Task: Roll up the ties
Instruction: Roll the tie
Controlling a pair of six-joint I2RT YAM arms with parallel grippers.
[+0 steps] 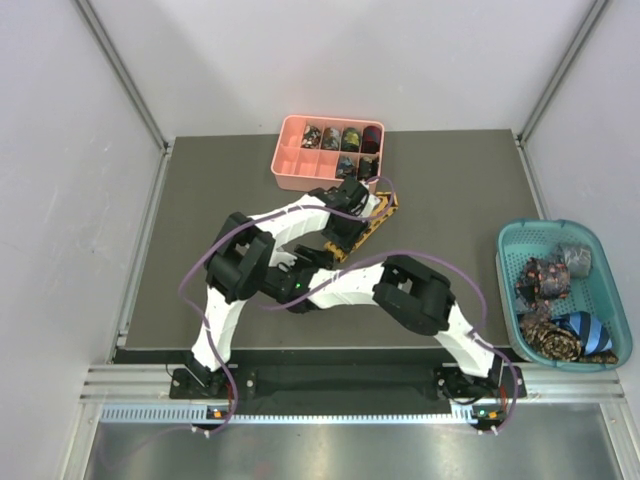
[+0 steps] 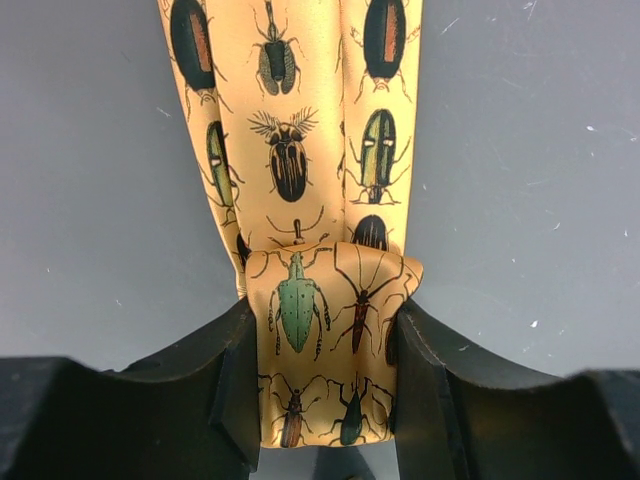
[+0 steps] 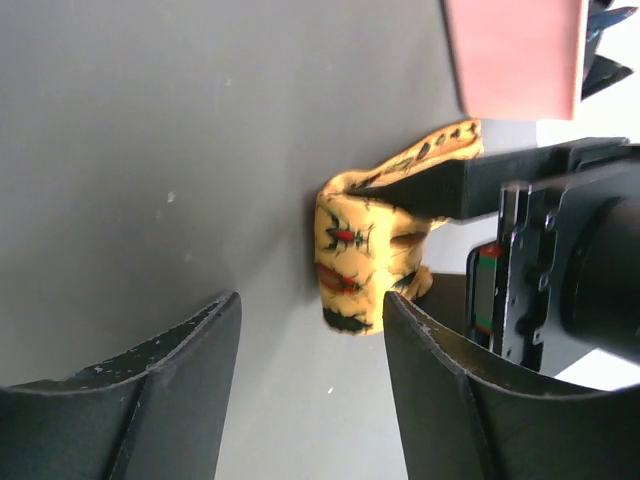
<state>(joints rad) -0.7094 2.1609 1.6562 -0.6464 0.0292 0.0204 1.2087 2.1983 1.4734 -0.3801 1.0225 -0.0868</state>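
Observation:
A golden-yellow tie (image 2: 300,150) printed with beetles lies on the dark table, running away from my left gripper (image 2: 325,345). Its near end is folded into a short roll (image 2: 330,300), and my left gripper is shut on that roll from both sides. In the top view the tie (image 1: 380,220) lies just below the pink tray, with my left gripper (image 1: 350,205) on it. My right gripper (image 3: 312,330) is open and empty, just short of the rolled end (image 3: 360,270). In the top view my right gripper (image 1: 330,250) sits close below the left one.
A pink compartment tray (image 1: 300,165) at the back holds several rolled ties (image 1: 340,138); its wall shows in the right wrist view (image 3: 515,55). A teal basket (image 1: 512,290) at the right edge holds several loose ties (image 1: 560,300). The two arms cross mid-table.

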